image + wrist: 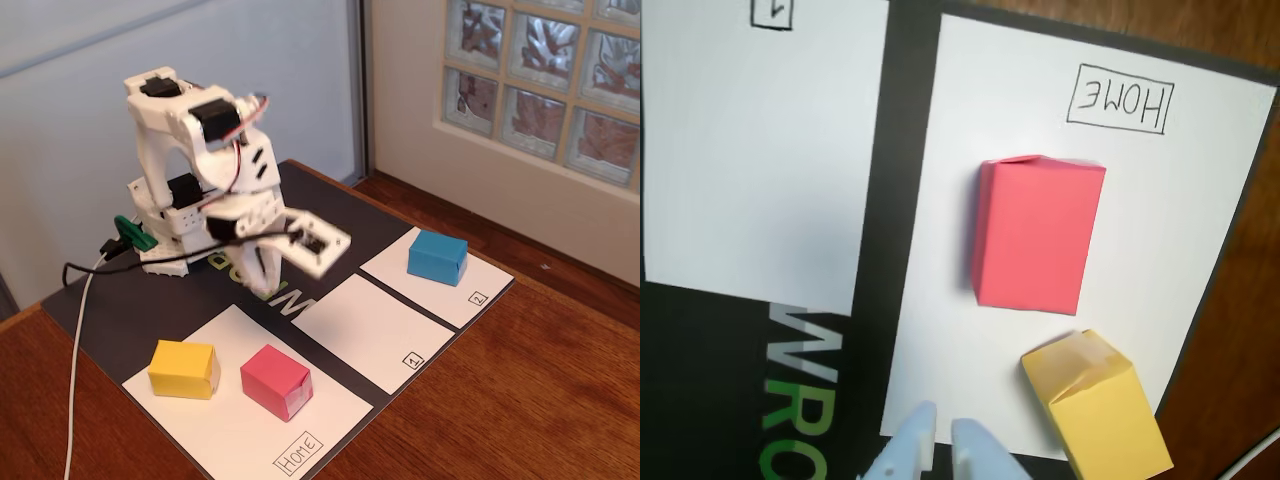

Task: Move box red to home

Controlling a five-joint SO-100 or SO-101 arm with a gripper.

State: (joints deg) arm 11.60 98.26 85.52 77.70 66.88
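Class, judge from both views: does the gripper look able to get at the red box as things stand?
Probably yes. The gripper hangs above the home sheet, nothing between it and the red box; the yellow box sits apart.

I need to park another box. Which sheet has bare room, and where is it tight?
Sheet 1 lies fully bare between home and sheet 2, which holds the blue box at its far end. Home is crowded: the box red and yellow box fill its middle.

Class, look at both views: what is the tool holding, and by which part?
Nothing. The tool is empty, its tips nearly closed; the red box lies free on Home.
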